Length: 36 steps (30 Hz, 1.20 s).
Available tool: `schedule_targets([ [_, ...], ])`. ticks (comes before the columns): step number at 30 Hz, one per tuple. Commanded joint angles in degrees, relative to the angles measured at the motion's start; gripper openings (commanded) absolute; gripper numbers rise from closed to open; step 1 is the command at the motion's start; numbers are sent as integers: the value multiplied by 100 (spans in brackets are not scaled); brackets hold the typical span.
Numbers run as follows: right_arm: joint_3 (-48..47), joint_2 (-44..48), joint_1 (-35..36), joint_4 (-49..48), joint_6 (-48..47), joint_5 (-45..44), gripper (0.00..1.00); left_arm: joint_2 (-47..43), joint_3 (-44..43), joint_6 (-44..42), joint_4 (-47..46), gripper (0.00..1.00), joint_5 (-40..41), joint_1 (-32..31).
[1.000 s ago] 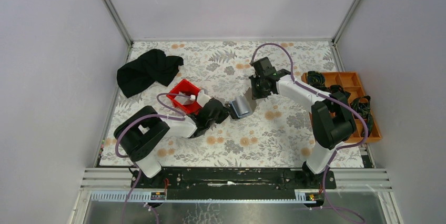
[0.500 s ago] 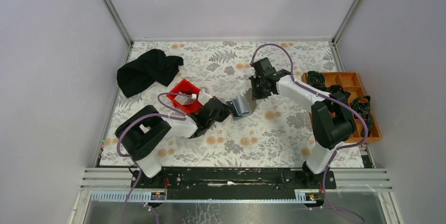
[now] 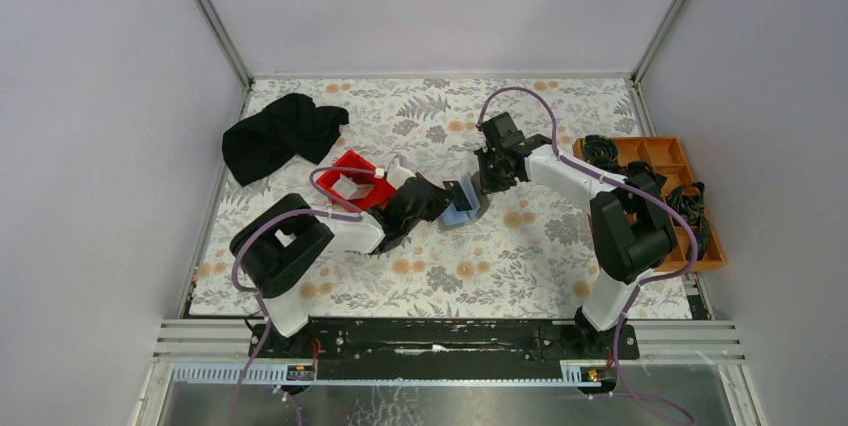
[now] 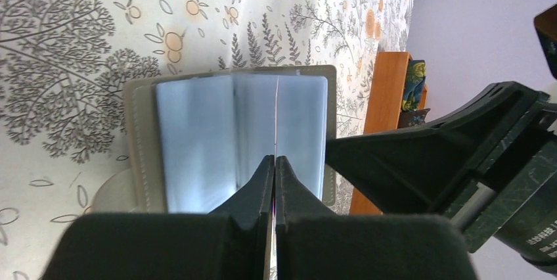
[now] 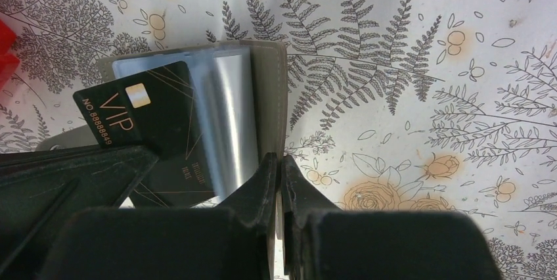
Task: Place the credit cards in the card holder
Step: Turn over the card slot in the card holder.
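The card holder lies open on the flowered mat between the arms. The left gripper is pressed together on a black VIP card, slanted across the clear sleeves. I'd say it is only starting in. The right gripper seems to nip the holder's grey edge. I can't tell if the pale blue inside is a seated card or just sleeve. Something pale sits in the red bin, perhaps more cards

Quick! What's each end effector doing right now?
Left end effector: closed, holding the black card.
Right end effector: closed, pinching the edge of the card holder.
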<state>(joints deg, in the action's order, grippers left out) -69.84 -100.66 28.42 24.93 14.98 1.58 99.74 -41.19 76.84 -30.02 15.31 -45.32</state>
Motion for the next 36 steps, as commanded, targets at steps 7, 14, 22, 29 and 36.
schedule_targets([
  [7, 104, -40, -16, 130, 103, 109, 3, 326, -425, -206, -212, 0, -198, -10],
  [14, 130, 11, -13, 170, 135, -70, 14, 399, -450, -271, -20, 0, -229, -69],
  [22, 202, 96, -157, 76, 307, 27, 35, 373, -453, -368, 258, 0, -207, -84],
  [29, 493, 368, -352, -265, 520, 332, 40, 450, -485, -380, 373, 0, -262, -93],
  [36, 788, 512, -586, -544, 773, 551, 43, 566, -612, -413, 518, 0, -314, -100],
])
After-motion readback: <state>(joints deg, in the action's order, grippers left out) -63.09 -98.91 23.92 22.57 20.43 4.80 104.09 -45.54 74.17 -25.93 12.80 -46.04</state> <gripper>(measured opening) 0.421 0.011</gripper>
